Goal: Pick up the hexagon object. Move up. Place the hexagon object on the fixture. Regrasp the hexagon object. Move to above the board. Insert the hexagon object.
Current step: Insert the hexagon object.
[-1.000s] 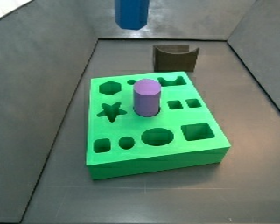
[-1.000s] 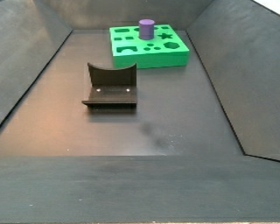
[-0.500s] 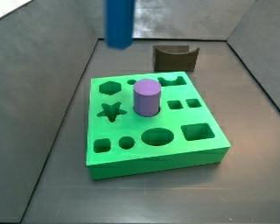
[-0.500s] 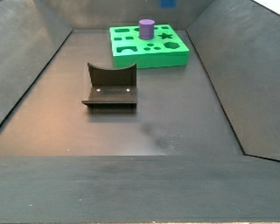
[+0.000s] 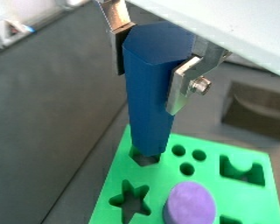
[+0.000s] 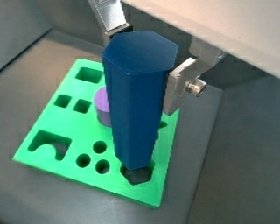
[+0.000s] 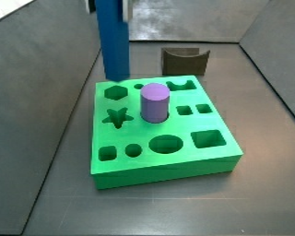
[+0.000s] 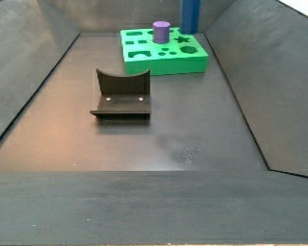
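The hexagon object (image 5: 149, 96) is a long blue bar held upright, and my gripper (image 5: 150, 52) is shut on its upper end, with one silver finger (image 5: 184, 83) on each side. It also shows in a wrist view (image 6: 136, 105), gripper (image 6: 143, 52) above. Its lower end hangs over the hexagonal hole at the far left corner of the green board (image 7: 162, 173); I cannot tell whether it has entered. In both side views the hexagon object (image 7: 111, 41) (image 8: 192, 13) runs out of the top, and only the tips of the gripper's fingers show in one of them. The dark fixture (image 8: 122, 96) (image 7: 184, 61) stands bare on the floor.
A purple peg (image 7: 154, 101) (image 8: 161, 32) stands in a round hole of the board (image 8: 164, 67), close beside the bar. A star hole (image 7: 115, 117) lies just in front of the hexagonal one. Sloping grey walls (image 7: 52, 111) enclose the floor.
The blue bar has moved left and down in the side view, from high above the back wall to just over the board's hexagonal hole.
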You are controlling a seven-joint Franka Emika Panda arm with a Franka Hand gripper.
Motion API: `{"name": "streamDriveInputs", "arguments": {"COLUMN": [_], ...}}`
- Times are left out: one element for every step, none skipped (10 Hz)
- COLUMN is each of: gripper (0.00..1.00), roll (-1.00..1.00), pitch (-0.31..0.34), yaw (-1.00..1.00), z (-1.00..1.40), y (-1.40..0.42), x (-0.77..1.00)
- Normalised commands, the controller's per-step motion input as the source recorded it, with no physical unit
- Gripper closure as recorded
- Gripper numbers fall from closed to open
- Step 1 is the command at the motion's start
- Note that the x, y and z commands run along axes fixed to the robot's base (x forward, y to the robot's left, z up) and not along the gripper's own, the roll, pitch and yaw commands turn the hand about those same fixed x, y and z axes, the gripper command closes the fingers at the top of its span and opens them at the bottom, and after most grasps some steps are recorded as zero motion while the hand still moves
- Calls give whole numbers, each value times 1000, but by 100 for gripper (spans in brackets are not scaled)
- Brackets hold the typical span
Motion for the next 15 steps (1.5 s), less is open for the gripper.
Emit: {"name": "streamDriveInputs", "arguments": {"gripper": [100,100,100,100,100,100,100,100,100,100,100,100,100,100,100], "roll": [-17,-20,0,0,-26,14,76,79,83,0,-220,-246,-243,-221,-96], "pitch": [0,-106,-100,-71,-81,-43,-23,0,0,-56,-127,-103,-103,-101,-11], "yaw": [0,-91,-74,0,0,23,63,46,37,86,143,160,160,151,160], "z": [0,-674,-797,-483,-457,-551,-629,-609,-640,-709,-580,-574,-543,-554,-546], "y": [0,0,89,74,89,131,146,183,171,126,66,6,0,0,0], "x": [0,-63,-97,-71,-40,-186,-251,-291,-317,-74,331,460,480,403,83]}}
